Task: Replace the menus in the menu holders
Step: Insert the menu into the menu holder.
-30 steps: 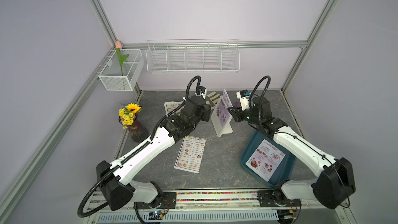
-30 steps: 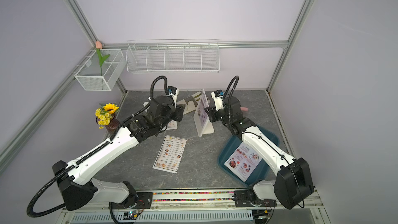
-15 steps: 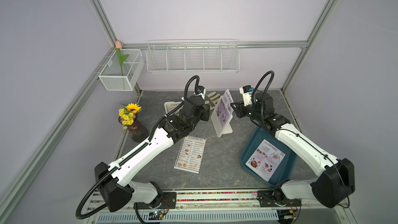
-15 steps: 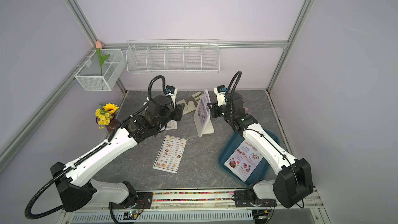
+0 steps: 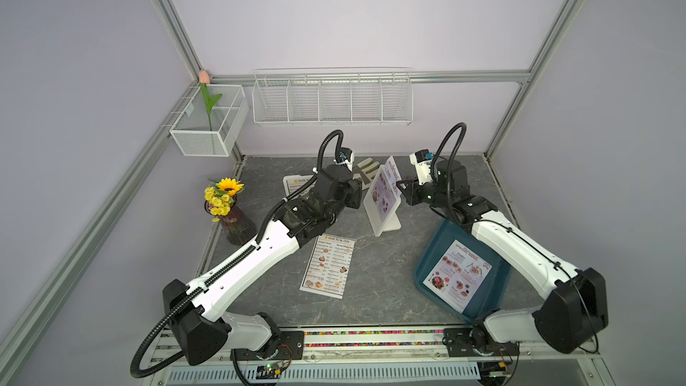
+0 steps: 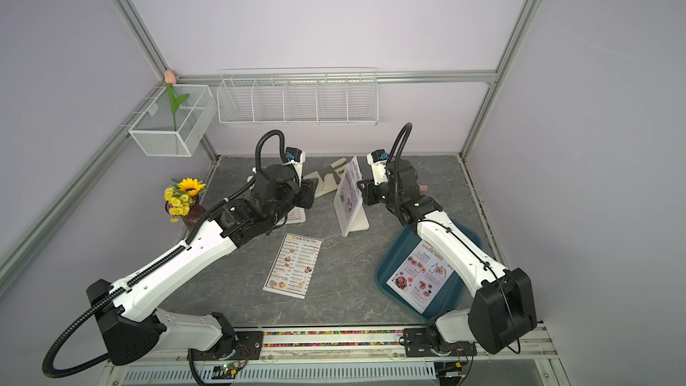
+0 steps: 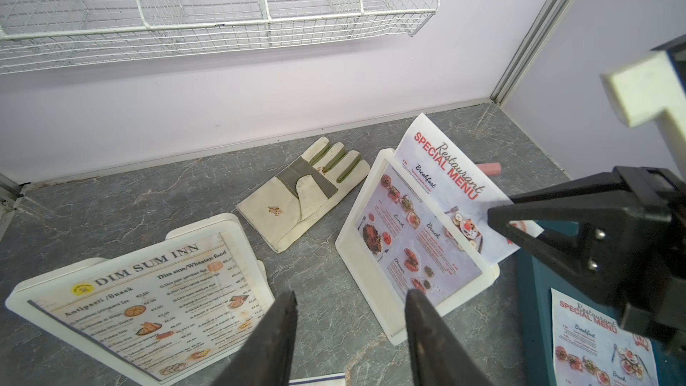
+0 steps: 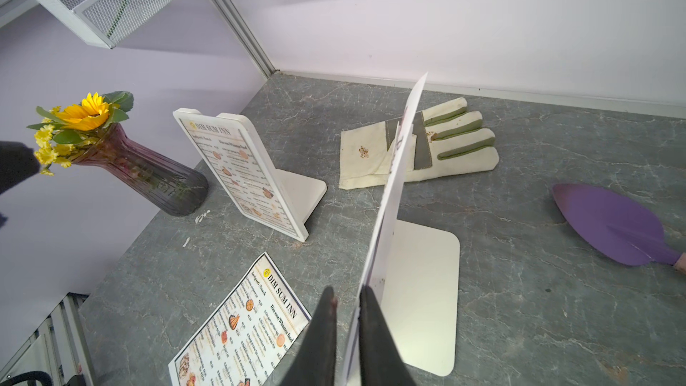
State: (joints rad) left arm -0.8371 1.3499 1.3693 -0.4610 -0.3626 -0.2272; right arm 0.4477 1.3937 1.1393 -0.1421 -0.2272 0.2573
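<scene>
straddling the menu (image 7: 456,194) edge to pull it from the holder (image 7: 355,272), right claw (image 8: 347,291) narrow, grip unclear; left claw (image 7: 350,295) half-open.

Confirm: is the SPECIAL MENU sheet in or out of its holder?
Partly out: the sheet has its header above the holder; the right gripper pinches its edge.

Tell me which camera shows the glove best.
The left wrist view: the glove lies whole and unobstructed there. The right wrist view has a menu crossing it; both top views show it small, partly hidden.
</scene>
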